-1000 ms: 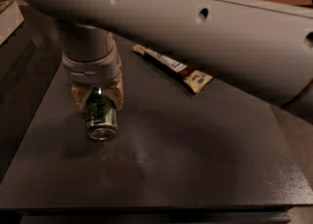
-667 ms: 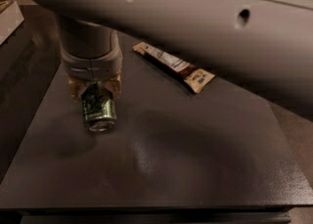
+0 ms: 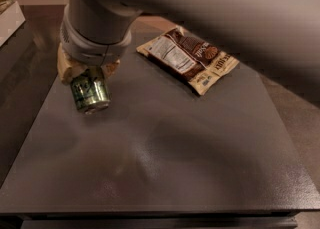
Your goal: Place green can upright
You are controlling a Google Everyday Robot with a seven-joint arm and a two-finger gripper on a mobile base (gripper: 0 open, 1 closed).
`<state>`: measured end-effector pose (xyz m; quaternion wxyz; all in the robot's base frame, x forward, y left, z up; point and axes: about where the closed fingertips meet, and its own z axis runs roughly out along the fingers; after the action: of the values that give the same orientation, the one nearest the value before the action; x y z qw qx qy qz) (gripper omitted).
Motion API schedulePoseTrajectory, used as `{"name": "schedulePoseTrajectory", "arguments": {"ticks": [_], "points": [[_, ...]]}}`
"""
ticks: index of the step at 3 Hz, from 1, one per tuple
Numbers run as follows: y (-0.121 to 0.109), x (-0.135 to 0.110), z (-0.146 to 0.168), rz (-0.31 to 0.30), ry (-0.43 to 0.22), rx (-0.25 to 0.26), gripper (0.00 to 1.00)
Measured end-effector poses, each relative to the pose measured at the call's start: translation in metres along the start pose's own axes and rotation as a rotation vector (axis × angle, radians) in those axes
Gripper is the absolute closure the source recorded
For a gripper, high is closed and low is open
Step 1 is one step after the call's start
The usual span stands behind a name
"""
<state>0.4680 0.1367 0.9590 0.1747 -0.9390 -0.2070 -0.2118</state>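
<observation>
**Can held at a tilt over the counter's left side**

The can [image 3: 90,92] is dark green with pale markings on its side. It hangs over the left of the counter [image 3: 175,168], toward the far edge. It is not upright. It leans, with its upper end tucked up between the jaws and its silver lower end turned down and toward the camera. That lower rim hangs clear above the counter; a faint shadow lies right beneath it.

The jaws come down on the can from above and are closed on its upper part. Their tan pads [image 3: 65,68] show on either side of the can, one at its left and one at its right. Above them is a broad, pale grey wrist [image 3: 95,28] with a ring around it. From the wrist the arm [image 3: 230,13] runs across the top of the view to the right, blurred and close to the camera.

To the right of the can, and well apart from it, a brown and cream wrapper [image 3: 187,58] lies flat on the counter near the far edge. It is set at a slant, with a white printed panel facing up.

The counter is dark grey and finely speckled, with a dull sheen near its middle. Beyond its left edge, in the top left corner, the corner of a pale box [image 3: 7,10] shows.
</observation>
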Motion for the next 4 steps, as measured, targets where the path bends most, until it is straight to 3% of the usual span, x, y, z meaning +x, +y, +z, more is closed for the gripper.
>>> {"name": "schedulePoseTrajectory", "arguments": {"ticks": [2, 3, 4], "points": [[-0.0123, 0.0104, -0.0104, -0.185, 0.067, 0.192, 1.0], [-0.016, 0.0093, -0.0133, -0.234, 0.073, 0.195, 1.0], [-0.0164, 0.0094, -0.0137, -0.229, 0.074, 0.194, 1.0]]}}
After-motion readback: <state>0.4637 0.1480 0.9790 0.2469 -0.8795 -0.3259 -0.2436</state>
